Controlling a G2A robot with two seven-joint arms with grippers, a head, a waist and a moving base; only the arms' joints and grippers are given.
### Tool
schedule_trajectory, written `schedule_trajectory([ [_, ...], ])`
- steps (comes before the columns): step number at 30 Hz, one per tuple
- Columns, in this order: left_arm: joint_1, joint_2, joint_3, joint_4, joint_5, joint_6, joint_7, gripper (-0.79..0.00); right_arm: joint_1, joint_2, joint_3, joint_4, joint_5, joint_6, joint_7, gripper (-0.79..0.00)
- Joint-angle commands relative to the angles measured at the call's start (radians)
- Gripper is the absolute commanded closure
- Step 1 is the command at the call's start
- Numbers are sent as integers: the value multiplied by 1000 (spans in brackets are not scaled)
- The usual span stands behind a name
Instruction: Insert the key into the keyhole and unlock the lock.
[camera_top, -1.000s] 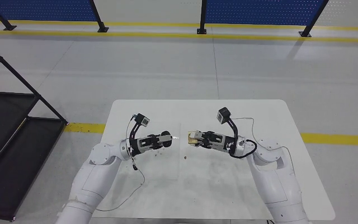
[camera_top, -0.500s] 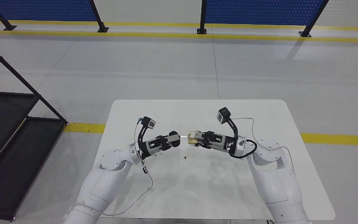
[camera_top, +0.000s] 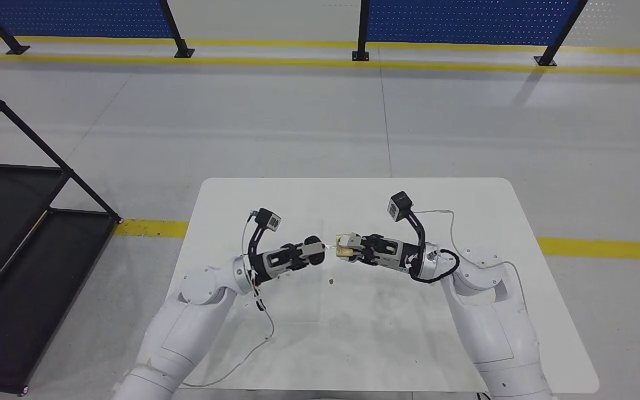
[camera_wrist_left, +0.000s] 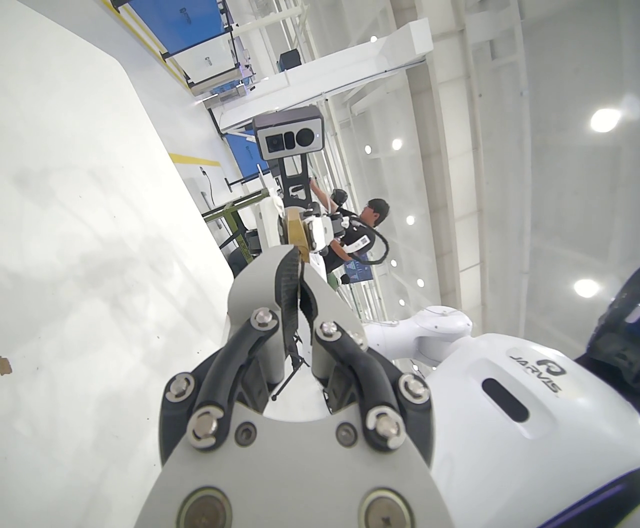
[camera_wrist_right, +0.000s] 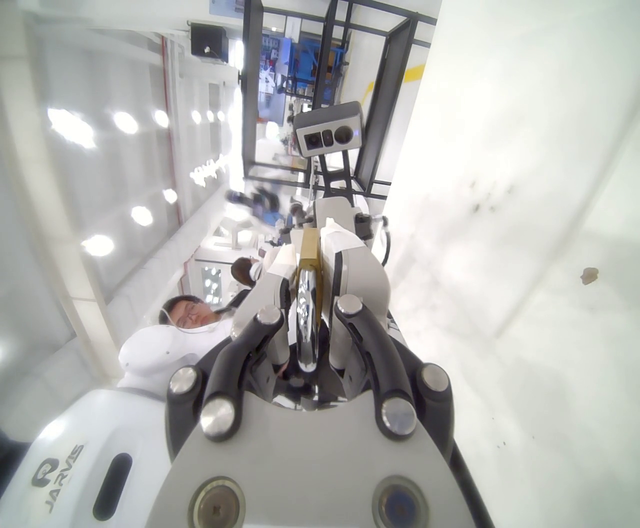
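Observation:
Above the middle of the white table (camera_top: 400, 340), my right gripper (camera_top: 346, 246) is shut on a brass padlock (camera_top: 343, 247). In the right wrist view the padlock's chrome shackle (camera_wrist_right: 306, 305) lies between the fingers and its brass body (camera_wrist_right: 308, 248) sticks out past them. My left gripper (camera_top: 320, 248) faces it from the left, shut on a small silver key (camera_top: 329, 246). The key's tip is right at the padlock's end face. In the left wrist view the shut fingertips (camera_wrist_left: 287, 260) nearly touch the brass padlock (camera_wrist_left: 295, 234). The key is hidden between them.
A small brown crumb (camera_top: 330, 283) lies on the table below the two grippers. A black metal rack (camera_top: 40, 250) stands on the floor left of the table. Blue barrier panels (camera_top: 460, 20) line the far side of the room.
My left arm has moved right, carrying the key from a gap away up to the padlock. Most of that happened in the first half second. My right arm has kept still.

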Motion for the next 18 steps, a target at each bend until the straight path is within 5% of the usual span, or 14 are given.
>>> schedule_trajectory([
  [1,-3,0,4,2,5,0,3,0,0,0,0,0,0,0,0,0],
  [11,-19,1,22,11,2,1,10,0,0,0,0,0,0,0,0,0],
  [18,17,18,-41,-20,0,-15,-25,0,0,0,0,0,0,0,0,0],
])
